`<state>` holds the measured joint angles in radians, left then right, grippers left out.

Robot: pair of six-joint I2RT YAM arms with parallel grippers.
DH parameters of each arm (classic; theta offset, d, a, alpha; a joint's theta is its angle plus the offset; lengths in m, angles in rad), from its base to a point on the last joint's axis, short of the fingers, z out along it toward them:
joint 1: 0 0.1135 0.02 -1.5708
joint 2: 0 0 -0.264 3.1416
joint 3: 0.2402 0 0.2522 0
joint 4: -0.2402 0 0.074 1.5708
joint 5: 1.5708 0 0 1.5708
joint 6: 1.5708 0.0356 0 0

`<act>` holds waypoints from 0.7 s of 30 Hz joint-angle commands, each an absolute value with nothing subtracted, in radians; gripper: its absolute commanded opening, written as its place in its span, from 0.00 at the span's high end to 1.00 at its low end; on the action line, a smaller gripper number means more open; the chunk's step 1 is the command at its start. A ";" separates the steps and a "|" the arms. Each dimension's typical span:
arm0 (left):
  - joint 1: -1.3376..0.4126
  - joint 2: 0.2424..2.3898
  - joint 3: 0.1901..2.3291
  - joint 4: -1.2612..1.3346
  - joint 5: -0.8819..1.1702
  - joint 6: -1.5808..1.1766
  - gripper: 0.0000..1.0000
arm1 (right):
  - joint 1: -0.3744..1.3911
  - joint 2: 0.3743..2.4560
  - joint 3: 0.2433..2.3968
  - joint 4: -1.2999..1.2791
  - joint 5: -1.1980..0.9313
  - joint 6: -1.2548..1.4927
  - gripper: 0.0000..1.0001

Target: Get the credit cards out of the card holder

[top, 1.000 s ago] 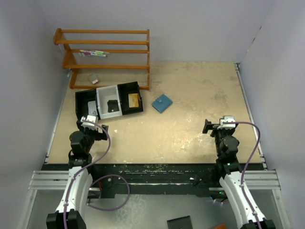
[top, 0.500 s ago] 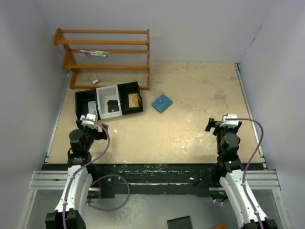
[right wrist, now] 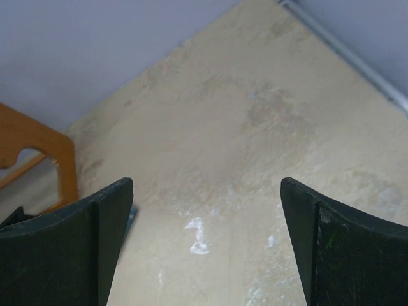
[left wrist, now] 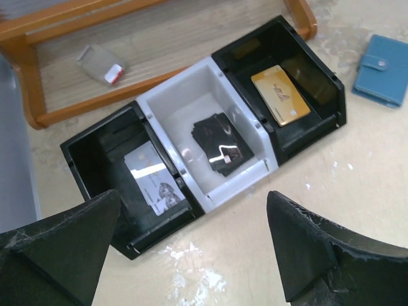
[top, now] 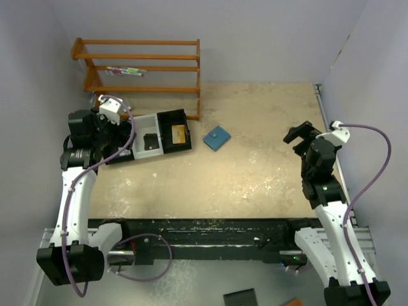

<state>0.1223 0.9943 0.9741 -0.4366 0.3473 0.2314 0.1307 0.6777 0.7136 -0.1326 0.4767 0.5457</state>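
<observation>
— Blue card holder (left wrist: 382, 70) lies closed on the table, just beside the tray (left wrist: 309, 135). Your claws?
— Your left claw (left wrist: 194, 201) and right claw (right wrist: 207, 185) gape wide, holding nothing. The gold card (left wrist: 280, 94) in the tray has marks too small to read.

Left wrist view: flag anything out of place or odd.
The tray sits askew to the rack, and a small clear packet lies loose beneath the rack. The blue card holder lies shut beside the tray, though a gold card already sits in the tray's end compartment.
</observation>
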 commanded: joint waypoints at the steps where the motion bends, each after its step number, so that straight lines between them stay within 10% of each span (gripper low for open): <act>1: 0.125 1.019 1.106 -0.680 0.430 0.262 0.01 | 0.132 0.758 0.739 -0.111 0.261 0.633 0.00; 21: 0.126 1.118 1.263 -1.012 0.584 0.471 0.01 | 0.550 1.617 1.256 -0.131 0.251 0.319 0.00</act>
<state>0.1223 1.1149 1.2144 -0.9508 0.5373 0.3992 0.5446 1.5600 1.1877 -0.1081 0.2974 0.4126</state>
